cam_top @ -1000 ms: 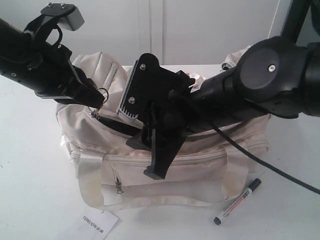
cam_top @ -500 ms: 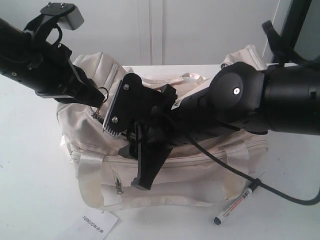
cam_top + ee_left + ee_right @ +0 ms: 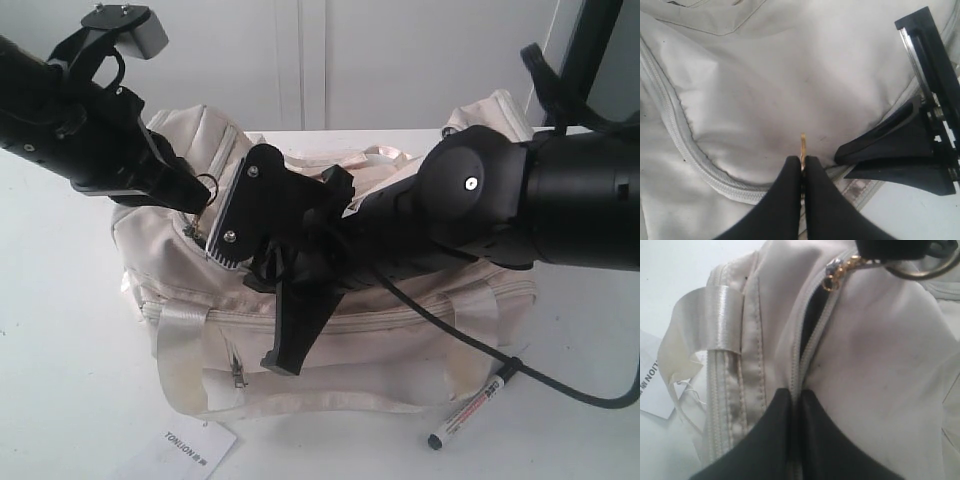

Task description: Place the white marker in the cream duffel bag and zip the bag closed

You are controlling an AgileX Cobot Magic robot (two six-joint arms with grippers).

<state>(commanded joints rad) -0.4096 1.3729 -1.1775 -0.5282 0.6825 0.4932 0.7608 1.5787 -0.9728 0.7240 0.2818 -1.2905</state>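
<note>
The cream duffel bag [image 3: 400,330] sits mid-table. The white marker [image 3: 475,405] lies outside it on the table by its front right corner. My left gripper [image 3: 203,192] is at the bag's upper left, shut on the gold zipper pull [image 3: 803,142]. The slider [image 3: 832,267] and its ring [image 3: 920,271] show in the right wrist view, with a short dark gap of open zipper [image 3: 810,325] below them. My right gripper [image 3: 283,362] reaches across the bag's front. Its fingers [image 3: 775,440] are pressed together on the zipper seam of the bag [image 3: 880,350].
A white paper tag [image 3: 195,447] lies on the table [image 3: 60,330] at the bag's front left. A satin strap handle [image 3: 715,305] runs over the front panel. The right arm's cable [image 3: 560,385] trails over the table near the marker. A white wall stands behind.
The right arm has swung left and lower across the bag's top, now hiding the dark opening. The left gripper has stayed on the zipper pull. The marker has not moved.
</note>
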